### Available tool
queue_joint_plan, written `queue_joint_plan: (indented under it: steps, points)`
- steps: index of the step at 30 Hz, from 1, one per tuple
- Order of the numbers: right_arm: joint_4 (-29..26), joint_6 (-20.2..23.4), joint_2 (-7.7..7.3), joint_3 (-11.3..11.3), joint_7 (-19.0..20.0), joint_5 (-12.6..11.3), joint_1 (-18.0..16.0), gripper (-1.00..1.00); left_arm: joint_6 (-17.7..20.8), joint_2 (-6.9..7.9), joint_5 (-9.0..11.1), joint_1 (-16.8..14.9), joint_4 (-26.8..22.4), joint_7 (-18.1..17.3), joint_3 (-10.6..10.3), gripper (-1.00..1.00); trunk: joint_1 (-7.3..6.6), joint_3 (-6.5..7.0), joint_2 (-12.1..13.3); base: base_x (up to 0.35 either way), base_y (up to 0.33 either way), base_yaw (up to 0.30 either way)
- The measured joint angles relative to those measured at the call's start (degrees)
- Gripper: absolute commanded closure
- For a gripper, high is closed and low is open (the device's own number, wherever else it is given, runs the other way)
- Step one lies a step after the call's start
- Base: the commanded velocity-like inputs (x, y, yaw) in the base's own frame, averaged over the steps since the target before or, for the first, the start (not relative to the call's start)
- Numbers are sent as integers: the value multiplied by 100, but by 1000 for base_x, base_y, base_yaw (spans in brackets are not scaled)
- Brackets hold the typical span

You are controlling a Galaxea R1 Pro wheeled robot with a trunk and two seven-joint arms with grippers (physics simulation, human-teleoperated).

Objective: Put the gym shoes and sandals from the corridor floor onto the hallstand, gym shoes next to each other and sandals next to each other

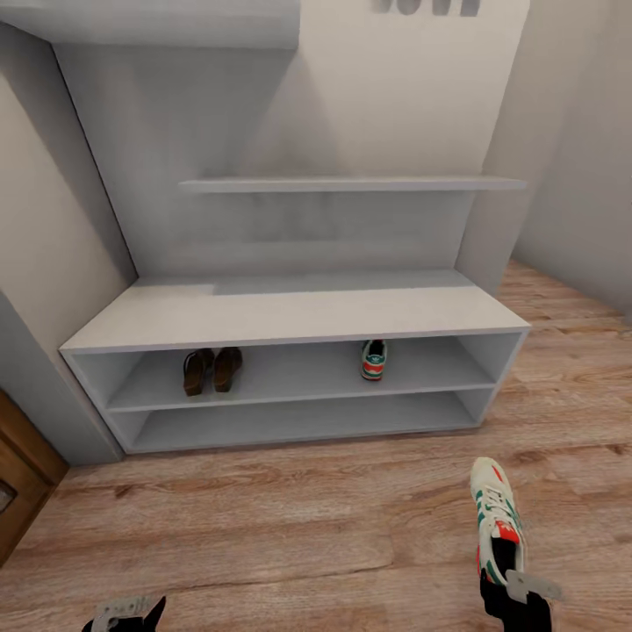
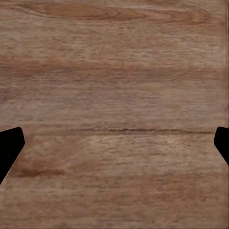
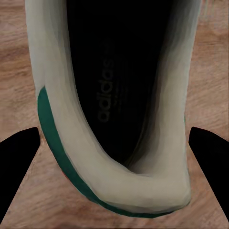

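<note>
Right gripper [image 1: 516,590] is at the heel of the last gym shoe [image 1: 498,520], at the stretch of corridor floor [image 1: 263,527] out in front of the hallstand [image 1: 290,312], off toward its right end. From the wrist camera the fingers [image 3: 19,162] are on either side of the shoe's heel collar [image 3: 114,191]. Whether a pad is touching the shoe I can't quite tell.

On the hallstand's upper open shelf, the two sandals [image 1: 211,369] sit side by side toward the left, and the other gym shoe [image 1: 374,359] waits alone toward the right. So three are home, one to go.

Left gripper [image 1: 132,614] hangs low over bare floor, jaws spread wide, holding nothing.

The risk now: a pinch on that soft heel rim could slip, and the shoe would swing toe-down or drop. Sliding it under the hallstand's top, the toe could catch the shelf edge, or land too far from its mate.
</note>
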Motion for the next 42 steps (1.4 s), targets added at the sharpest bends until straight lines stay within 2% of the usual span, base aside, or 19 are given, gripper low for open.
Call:
queue_joint_plan:
  steps: [2, 5, 6, 8, 11, 14, 17, 20, 33, 42]
  points:
    - [-209, 260, 136, 12, 80, 136, -1, 100, -8, 49, 106, 1, 3, -146, 0, -100, 0, 0, 0, 0, 0, 0]
    - [-553, 664, 298, 10, 182, 266, -1, 100, -16, 80, 164, 2, 16, -224, 2, -100, 0, 0, 0, 0, 0, 0]
    - [-824, 994, 401, 28, 244, 345, -3, 100, -21, 98, 186, 2, 37, -254, 5, -100, 0, 0, 0, 0, 0, 0]
    - [-1119, 1357, 501, 0, 293, 397, -2, 100, -27, 112, 201, 3, 62, -276, 6, -100, 0, 0, 0, 0, 0, 0]
    - [-1832, 2245, 731, 9, 344, 476, -1, 100, -48, 128, 218, 3, 116, -300, 4, -100, 0, 0, 0, 0, 0, 0]
    - [-2291, 2786, 878, -3, 364, 499, -6, 100, -61, 129, 223, 3, 135, -308, 1, -100, 0, 0, 0, 0, 0, 0]
    - [-2574, 3118, 958, 3, 364, 510, -45, 100, -68, 123, 223, 3, 142, -311, -4, -100, 0, 0, 0, 0, 0, 0]
    - [-2689, 3278, 988, -3, 367, 513, -123, 100, -70, 121, 223, 3, 144, -312, -7, -100, 0, 0, 0, 0, 0, 0]
    - [-2810, 4054, 1059, 0, 322, 515, -1013, 100, -56, 91, 177, 3, 148, -304, -76, -100, 0, 1, 0, 0, 0, 0]
    - [-2811, 4223, 1232, 2, 336, 509, -1160, 100, -54, 65, 169, 3, 147, -272, -89, -100, 0, 0, 0, 0, 0, 0]
